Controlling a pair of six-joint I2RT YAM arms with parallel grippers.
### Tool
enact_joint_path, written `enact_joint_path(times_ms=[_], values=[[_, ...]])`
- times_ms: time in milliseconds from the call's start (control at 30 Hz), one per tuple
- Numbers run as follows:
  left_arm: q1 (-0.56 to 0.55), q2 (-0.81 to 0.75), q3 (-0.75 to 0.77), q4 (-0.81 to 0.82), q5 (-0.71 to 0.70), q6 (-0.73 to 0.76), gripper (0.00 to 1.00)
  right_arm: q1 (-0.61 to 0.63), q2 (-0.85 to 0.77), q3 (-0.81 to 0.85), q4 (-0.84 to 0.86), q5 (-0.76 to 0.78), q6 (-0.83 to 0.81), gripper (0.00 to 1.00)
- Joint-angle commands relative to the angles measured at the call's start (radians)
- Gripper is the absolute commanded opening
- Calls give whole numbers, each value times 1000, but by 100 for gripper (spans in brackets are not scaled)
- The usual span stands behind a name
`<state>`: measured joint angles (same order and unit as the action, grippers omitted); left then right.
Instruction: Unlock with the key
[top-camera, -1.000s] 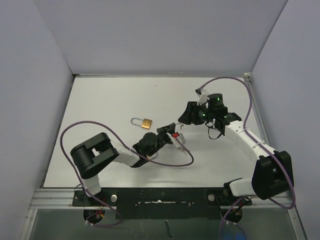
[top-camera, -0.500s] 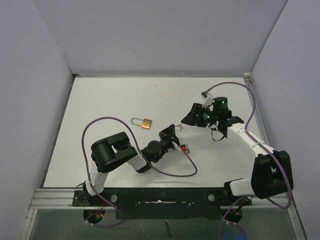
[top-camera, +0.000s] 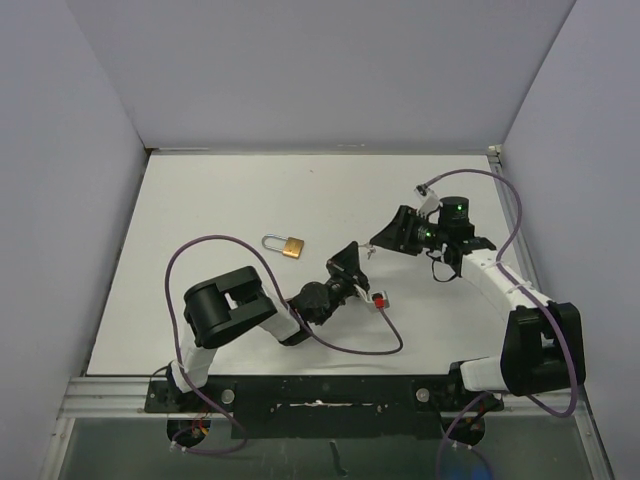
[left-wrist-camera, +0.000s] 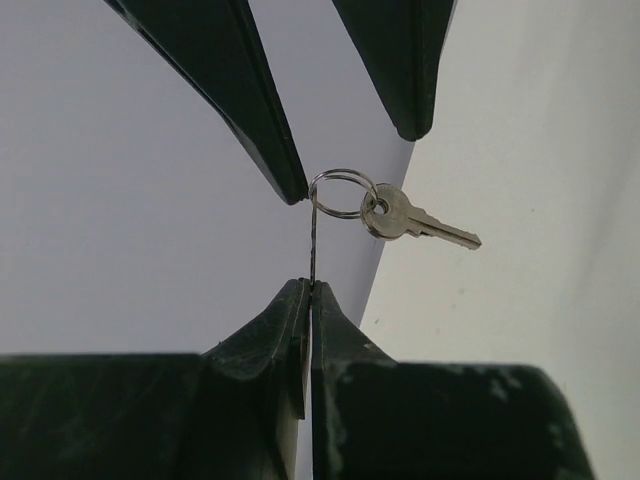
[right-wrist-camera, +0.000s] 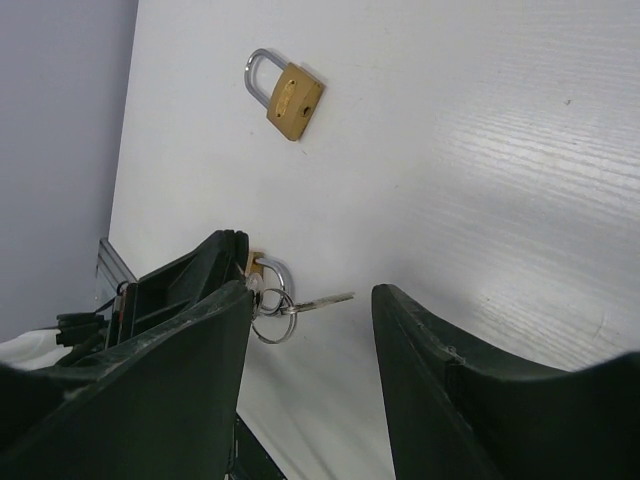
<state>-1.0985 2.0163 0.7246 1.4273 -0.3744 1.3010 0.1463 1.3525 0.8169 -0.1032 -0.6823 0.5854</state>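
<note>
Top view: white table (top-camera: 200, 200), brass padlock (top-camera: 290, 246) lying flat left of centre, steel shackle pointing left, shut as far as I can see. Left claw (top-camera: 351, 254) and right claw (top-camera: 378, 242) tip to tip just right of the padlock, off the surface. Purple cable (top-camera: 200, 245) loops off the left arm, with a red tag (top-camera: 378, 298) near the wrist. Any print on the tag is too small to read.

Left wrist: left claw clamped fully shut on a thin wire ring (left-wrist-camera: 312, 245) seen edge-on. A second ring (left-wrist-camera: 340, 192) links to it and carries the key (left-wrist-camera: 415, 222), blade pointing right, hanging in the air. The right claw's two fingers (left-wrist-camera: 260, 110) come in from the top, and one tip looks to be touching the second ring. No stamp legible on the key.

Right wrist: right claw about half open, gripping nothing, with the key blade sticking out into the gap between its fingers. Padlock well apart, up the table. Its body markings are unreadable.
</note>
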Motion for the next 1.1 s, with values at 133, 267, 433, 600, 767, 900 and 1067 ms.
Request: enact_joint_path(times_ms=[133, 267, 433, 600, 767, 900, 1067], values=[[-14, -5, 53, 87, -37, 93, 0, -47, -42, 59, 43, -119, 38, 51], [-16, 11, 56, 87, -34, 109, 0, -57, -49, 57, 47, -144, 36, 50], [-22, 33, 90, 87, -34, 137, 0, -60, -45, 43, 90, -187, 55, 47], [-29, 45, 106, 87, -35, 153, 0, -60, -49, 25, 137, -218, 82, 40], [-34, 47, 120, 87, -43, 156, 0, -60, -46, 8, 158, -237, 97, 35], [-38, 47, 128, 87, -46, 160, 0, -60, -46, -11, 180, -248, 109, 33], [-41, 48, 141, 87, -52, 165, 0, -60, -47, -32, 201, -253, 121, 29]])
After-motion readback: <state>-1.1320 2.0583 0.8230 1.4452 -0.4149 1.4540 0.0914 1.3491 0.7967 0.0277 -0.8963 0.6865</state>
